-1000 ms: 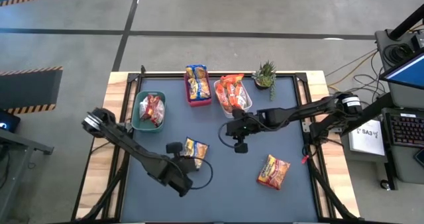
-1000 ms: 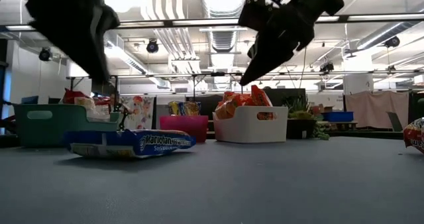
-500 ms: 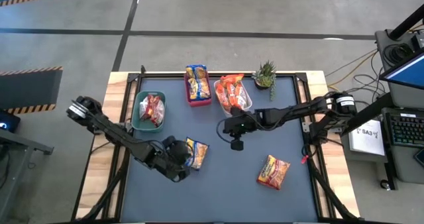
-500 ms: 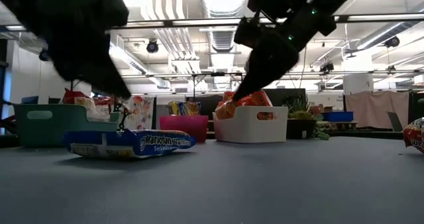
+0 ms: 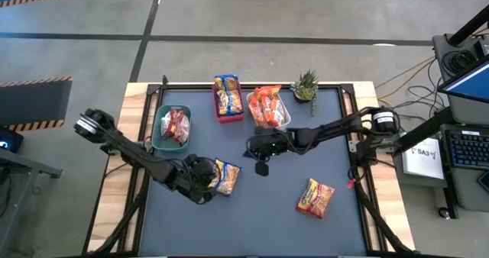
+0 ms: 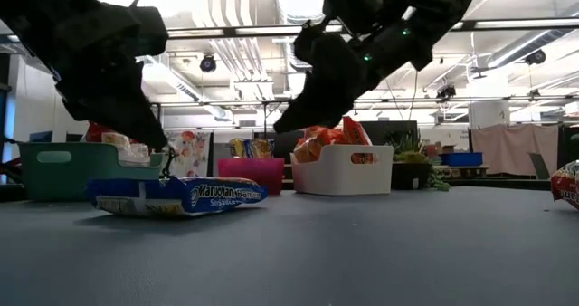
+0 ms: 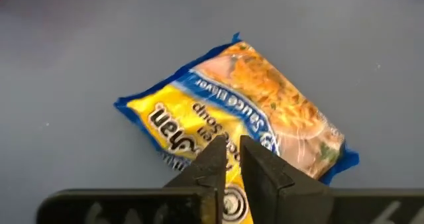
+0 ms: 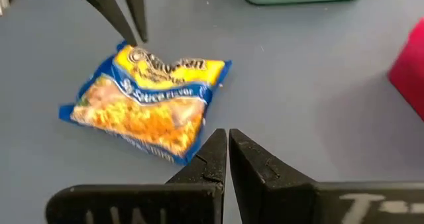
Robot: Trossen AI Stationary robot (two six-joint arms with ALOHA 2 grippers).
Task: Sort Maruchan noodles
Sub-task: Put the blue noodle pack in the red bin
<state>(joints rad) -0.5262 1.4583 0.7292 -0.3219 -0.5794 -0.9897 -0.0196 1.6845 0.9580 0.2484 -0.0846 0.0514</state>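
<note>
A yellow-and-blue noodle packet (image 5: 227, 175) lies flat on the grey table left of the middle, and shows too in the left wrist view as the packet (image 7: 265, 98). My left gripper (image 5: 212, 178) is shut, slants down from the left, and has its tips at the packet's yellow logo end. My right gripper (image 5: 262, 169) is shut and hangs in the air right of that packet (image 8: 146, 98), clear of it. An orange-red packet (image 5: 315, 197) lies flat toward the near right. My left gripper (image 7: 230, 144) has its shut fingertips (image 8: 136, 42) right at the packet's yellow logo end (image 7: 172, 121), slanting down from the table's left. I cannot tell whether they touch it. The packet lies flat on the table.
Along the far edge stand a green bin (image 5: 160, 132) with red packets, a red bin (image 5: 228, 116) with yellow-and-blue packets, a white bin (image 5: 286, 114) with orange packets, and a small potted plant (image 5: 306, 85). Bare table lies between the two loose packets.
My left arm has shifted slightly toward the table's far edge and its gripper has come down to the yellow-and-blue packet's left end. My right gripper has moved toward the table's left, closer to that packet, and slightly down. The packet has stayed in place.
</note>
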